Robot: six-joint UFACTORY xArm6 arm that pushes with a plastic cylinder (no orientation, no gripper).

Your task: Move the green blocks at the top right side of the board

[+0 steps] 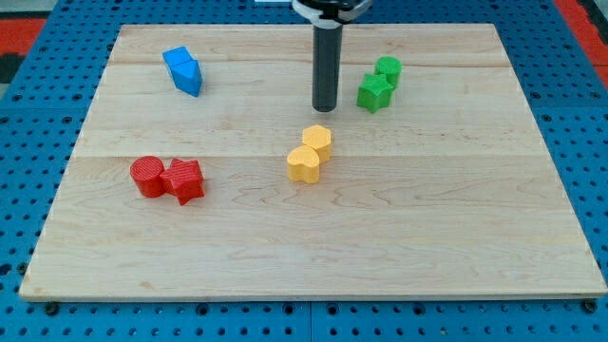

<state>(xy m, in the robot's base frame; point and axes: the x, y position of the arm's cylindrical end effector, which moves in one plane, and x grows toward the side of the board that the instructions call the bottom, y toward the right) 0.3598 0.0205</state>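
A pale wooden board (313,256) fills most of what can be seen, its grain running across in long planks with faint seams between them. Around it, from six o'clock up both sides, lies a blue perforated surface (28,318) studded with rows of small dark holes. At eleven o'clock and again at one o'clock, red patches (27,28) show beyond the blue. The light is even and soft, with only short shadows on the wood. No walls or windows are visible.
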